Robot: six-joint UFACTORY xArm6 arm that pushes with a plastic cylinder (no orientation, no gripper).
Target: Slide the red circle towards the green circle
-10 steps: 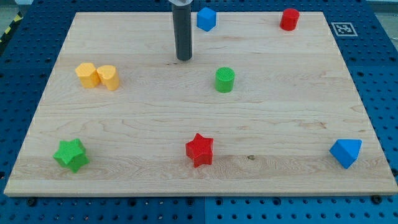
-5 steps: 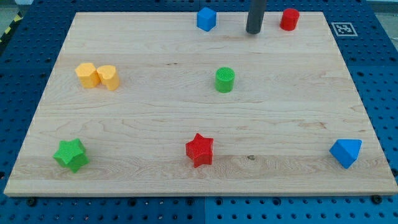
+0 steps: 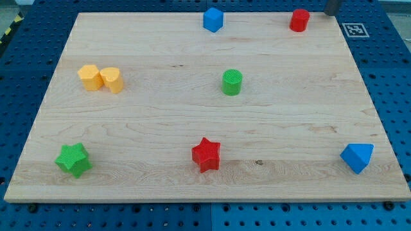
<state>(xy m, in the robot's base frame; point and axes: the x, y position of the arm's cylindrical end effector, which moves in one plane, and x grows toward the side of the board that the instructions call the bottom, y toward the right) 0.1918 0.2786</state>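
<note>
Tip (image 3: 333, 13) bare, touching nothing, just right of red circle (image 3: 299, 20); green circle (image 3: 232, 82) lower-left beyond it.

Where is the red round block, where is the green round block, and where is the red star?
red circle block (image 3: 298, 20), camera view, on its front side wall.
green circle block (image 3: 232, 83), camera view, on its ribbed front wall.
red star block (image 3: 206, 154), camera view, on its middle.
</note>
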